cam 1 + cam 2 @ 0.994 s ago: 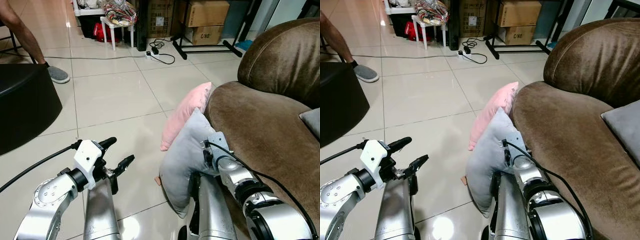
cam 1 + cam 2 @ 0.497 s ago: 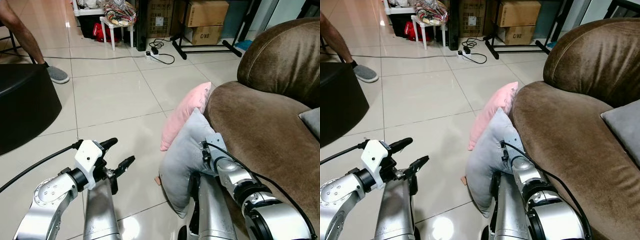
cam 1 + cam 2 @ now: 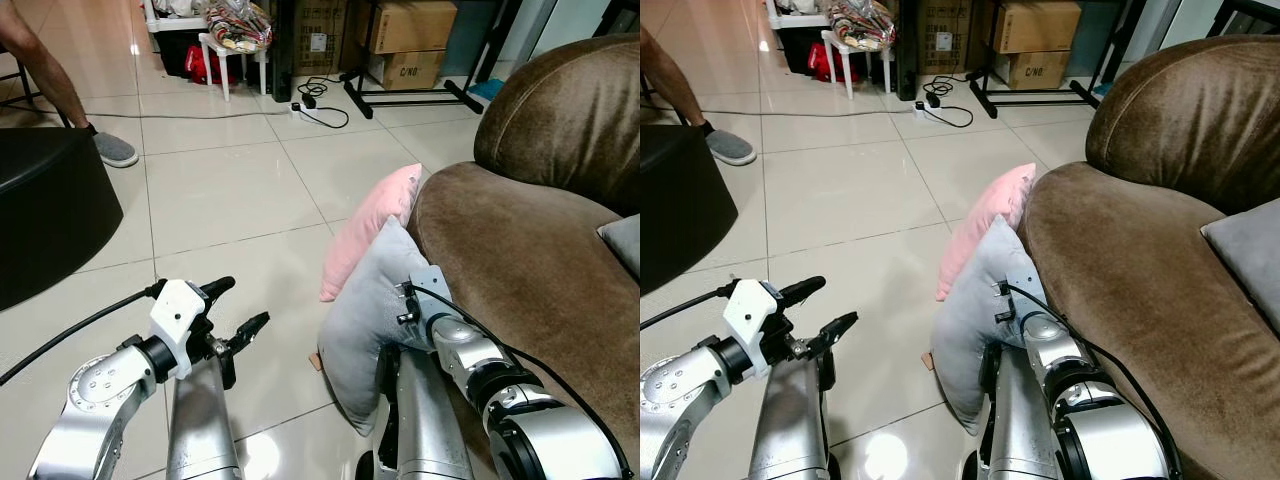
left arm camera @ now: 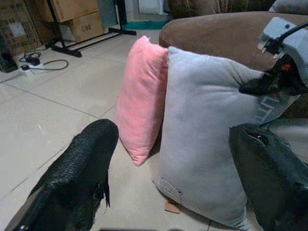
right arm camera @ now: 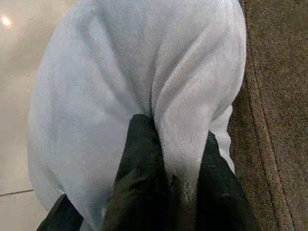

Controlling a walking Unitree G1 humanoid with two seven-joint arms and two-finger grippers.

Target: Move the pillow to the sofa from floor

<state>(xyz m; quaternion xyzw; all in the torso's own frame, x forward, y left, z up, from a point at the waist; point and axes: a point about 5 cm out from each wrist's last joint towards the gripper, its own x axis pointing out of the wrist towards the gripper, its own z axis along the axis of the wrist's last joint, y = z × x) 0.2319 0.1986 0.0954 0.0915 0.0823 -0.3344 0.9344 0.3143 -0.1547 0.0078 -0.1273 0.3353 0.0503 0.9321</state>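
The right hand was clenched on a fold of the grey pillow, w/ fabric bunched up between the two black fingers. The pillow stood on edge on the floor, leaning against the front of the brown sofa, w/ a pink pillow just behind it and touching. Its long axis ran roughly vertical, top corner tilted toward the sofa arm, broad face toward the left hand, which hovered released nearby. To do the lift well, probably keep the pinch deep, raise straight up till the bottom corner clears the seat edge, then swing over w/o dragging the pink one along.
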